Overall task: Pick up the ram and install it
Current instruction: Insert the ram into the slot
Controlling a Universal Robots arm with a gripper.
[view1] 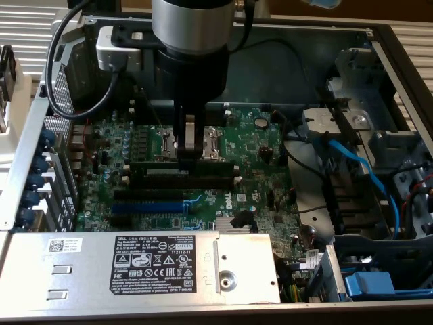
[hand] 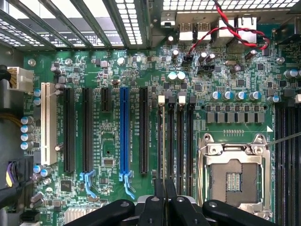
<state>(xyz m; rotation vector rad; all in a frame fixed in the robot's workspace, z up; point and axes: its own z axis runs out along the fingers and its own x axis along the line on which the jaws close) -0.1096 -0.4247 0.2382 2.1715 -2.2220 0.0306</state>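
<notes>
Ram stands on its long edge in the middle of the exterior frame, lined up along the black memory slots just in front of the processor socket. In the wrist view it shows edge-on as a thin strip running along the bank of slots. Whether it is pressed fully home cannot be told.

The hand comes straight down from the arm at the frame's top centre. Its two fingers are closed narrowly on the ram's upper edge near mid-length, and in the wrist view the hand pinches the strip from either side.

Close around it, the socket's metal frame sits just beside the slots. A long blue slot lies nearer the camera, toward the exterior view's left, with further black slots beside it. A small finned heatsink stands lower centre, and a coin battery sits beyond the socket. Red and black twisted wires cross the board's edge by the rear ports.

The open computer case holds all of this. Inside it are the green motherboard, a grey metal box with a large black label across the lower frame, and drive bays with a light blue cable on the exterior view's right
</notes>
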